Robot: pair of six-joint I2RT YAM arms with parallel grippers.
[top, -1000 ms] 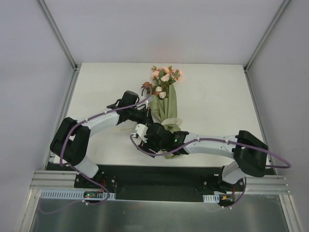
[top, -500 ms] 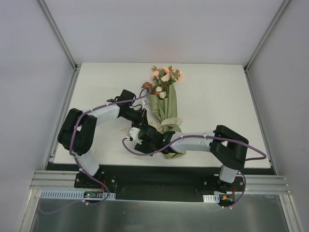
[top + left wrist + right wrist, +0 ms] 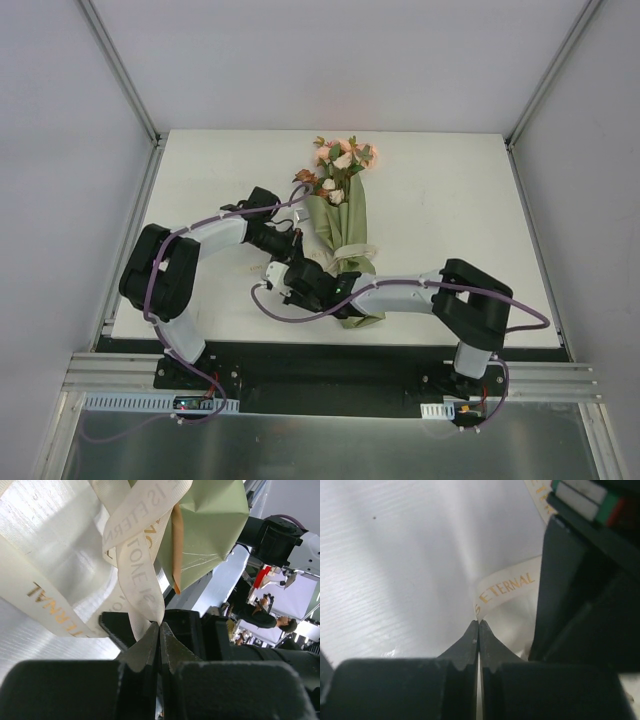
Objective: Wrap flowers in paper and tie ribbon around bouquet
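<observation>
The bouquet lies mid-table, with the flowers [image 3: 342, 158] pointing to the far side and the olive paper [image 3: 345, 215] cone running toward me. The cream ribbon [image 3: 350, 250] circles the cone's lower part. My left gripper [image 3: 298, 243] sits just left of the cone, shut on a printed strip of the ribbon [image 3: 141, 582] at its tips [image 3: 160, 625]; the paper [image 3: 210, 525] hangs just beyond. My right gripper [image 3: 284, 276] is close below the left one, shut, with a ribbon [image 3: 506, 592] end reading "ETERNAL" pinched at its tips [image 3: 478, 622].
The white table [image 3: 440, 200] has metal frame rails along its left and right edges. In the right wrist view the left arm's black body [image 3: 585, 580] fills the right side, very near. The two arms cross closely by the cone's lower left.
My right gripper has closed its jaws on the ribbon end after lowering a little. The left arm folded its elbow in earlier and has since held still.
</observation>
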